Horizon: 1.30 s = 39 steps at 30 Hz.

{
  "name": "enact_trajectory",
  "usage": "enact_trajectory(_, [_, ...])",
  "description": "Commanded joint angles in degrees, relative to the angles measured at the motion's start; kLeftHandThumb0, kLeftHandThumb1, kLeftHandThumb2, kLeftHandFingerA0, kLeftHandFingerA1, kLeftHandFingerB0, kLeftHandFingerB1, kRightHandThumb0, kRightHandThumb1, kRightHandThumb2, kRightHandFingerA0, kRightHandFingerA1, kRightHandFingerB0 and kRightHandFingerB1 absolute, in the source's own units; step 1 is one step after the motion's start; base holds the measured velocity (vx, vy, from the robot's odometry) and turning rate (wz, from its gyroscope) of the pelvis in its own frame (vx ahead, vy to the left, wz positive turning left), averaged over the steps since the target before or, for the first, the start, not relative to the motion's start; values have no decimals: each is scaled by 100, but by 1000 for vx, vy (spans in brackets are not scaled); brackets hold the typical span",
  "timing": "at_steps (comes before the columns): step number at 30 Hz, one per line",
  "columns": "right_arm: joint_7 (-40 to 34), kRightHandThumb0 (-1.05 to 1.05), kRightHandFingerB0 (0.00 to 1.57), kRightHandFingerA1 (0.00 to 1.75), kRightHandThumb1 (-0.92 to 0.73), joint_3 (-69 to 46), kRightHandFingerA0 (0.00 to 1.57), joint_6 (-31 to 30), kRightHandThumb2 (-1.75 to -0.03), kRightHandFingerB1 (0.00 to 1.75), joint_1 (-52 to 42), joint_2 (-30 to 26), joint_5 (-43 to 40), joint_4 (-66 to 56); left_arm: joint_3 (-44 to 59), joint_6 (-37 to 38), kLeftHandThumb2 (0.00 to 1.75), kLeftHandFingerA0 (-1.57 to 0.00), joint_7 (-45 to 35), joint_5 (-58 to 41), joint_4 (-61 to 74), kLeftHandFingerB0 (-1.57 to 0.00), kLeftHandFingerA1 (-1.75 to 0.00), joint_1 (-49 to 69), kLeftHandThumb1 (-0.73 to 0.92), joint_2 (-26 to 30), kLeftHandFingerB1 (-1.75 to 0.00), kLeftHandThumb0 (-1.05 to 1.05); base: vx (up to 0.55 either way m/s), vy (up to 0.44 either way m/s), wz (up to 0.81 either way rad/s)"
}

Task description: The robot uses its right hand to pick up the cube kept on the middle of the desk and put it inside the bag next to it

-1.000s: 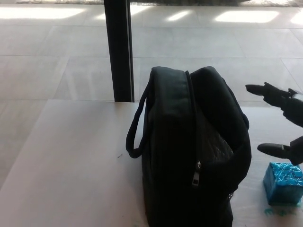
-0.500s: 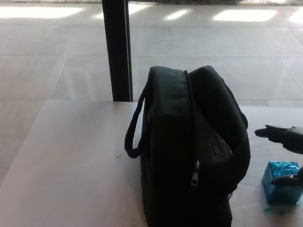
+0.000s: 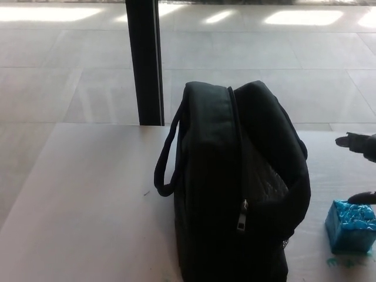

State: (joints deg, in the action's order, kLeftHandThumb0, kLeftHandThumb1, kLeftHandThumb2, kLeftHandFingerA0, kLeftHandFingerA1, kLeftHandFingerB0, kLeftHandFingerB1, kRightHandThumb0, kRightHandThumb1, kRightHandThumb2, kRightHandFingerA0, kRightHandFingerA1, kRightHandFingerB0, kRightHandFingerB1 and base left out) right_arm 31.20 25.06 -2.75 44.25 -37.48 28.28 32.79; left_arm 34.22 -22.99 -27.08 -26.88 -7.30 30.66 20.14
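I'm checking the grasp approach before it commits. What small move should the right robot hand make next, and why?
Probably ease a little lower and inward so the fingers straddle the blue cube. The right robot hand is open at the picture's right edge, one fingertip just at the cube's top, the other well above. The cube sits on the desk beside the black bag, not yet gripped.

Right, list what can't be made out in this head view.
- Right hand: cut off by the right edge; only fingertips show, so its grasp is unclear.
- Blue cube: right side clipped by the frame edge.
- Black bag: interior dark, contents hidden; base cut off by the bottom edge.
- Left hand: outside the frame.
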Motion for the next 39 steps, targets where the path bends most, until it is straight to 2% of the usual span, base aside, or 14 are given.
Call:
enact_trajectory(1, [420,-94,9,2,-55,380,0,-98,-91,15,-90,133,380,-12,10,198,95,-37,-41,66,2,-22,-60,94,52,34,-51,-55,0,0,0])
enact_trajectory(10, [821,-89,1,1,-50,507,0,-311,-91,11,-148,153,396,289,16,354,94,-39,-81,51,-320,-23,-61,-4,50,60,-51,-55,0,0,0])
enact_trajectory(11, [855,-88,1,1,-50,531,0,-326,-91,13,-139,159,421,316,28,327,59,-41,-57,42,-260,-34,-47,35,69,48,-41,-59,0,0,0])
enact_trajectory(13, [931,-90,1,1,-50,580,0,-307,-92,11,-109,152,462,397,20,328,94,-38,-53,50,-204,-21,-61,72,51,51,-51,-56,0,0,0])
enact_trajectory(14, [949,-93,0,13,-53,587,0,-271,-61,28,-110,141,462,427,23,311,94,-38,-45,42,-180,-21,-61,81,50,50,-51,-55,0,0,0])
enact_trajectory(17, [1099,-93,0,14,-52,615,0,-324,-61,28,-206,71,467,407,29,348,94,-37,-101,43,-178,-21,-60,152,51,60,-50,-58,0,0,0])
enact_trajectory(18, [1147,-88,0,5,-49,663,0,-317,-91,10,-240,48,506,484,25,394,93,-36,-120,66,-282,-22,-59,103,53,97,-50,-60,0,0,0])
enact_trajectory(22, [1153,-94,0,20,-48,722,0,-317,-64,21,-324,69,576,551,3,342,94,-37,-81,69,-331,-22,-60,-6,52,143,-51,-57,0,0,0])
enact_trajectory(23, [1238,-80,0,21,-43,831,0,-258,-90,15,-378,69,656,416,12,366,94,-37,-113,51,-379,-22,-60,-32,52,151,-51,-58,0,0,0])
enact_trajectory(27, [1121,-72,0,25,-39,815,0,-385,-87,25,-608,207,618,145,30,250,94,-38,-16,20,-244,-22,-61,-21,51,120,-51,-56,0,0,0])
enact_trajectory(31, [833,-73,0,56,-53,729,7,-367,-56,28,-805,370,595,-28,45,304,95,-38,-54,18,-222,-22,-60,31,52,105,-51,-54,0,0,0])
enact_trajectory(33, [546,-68,1,72,-45,714,24,-251,-82,22,-931,404,662,-137,38,346,94,-38,-51,48,-269,-23,-59,22,53,114,-51,-58,0,0,0])
enact_trajectory(38, [-154,-40,16,94,-70,511,54,41,-61,31,-1321,383,702,-244,54,240,95,-38,30,21,-192,-23,-60,42,53,100,-51,-55,0,0,0])
enact_trajectory(39, [-825,-23,42,139,-74,897,67,440,-64,37,-1414,152,1360,-260,63,289,95,-38,-3,10,-218,-24,-60,48,54,91,-52,-54,0,0,0])
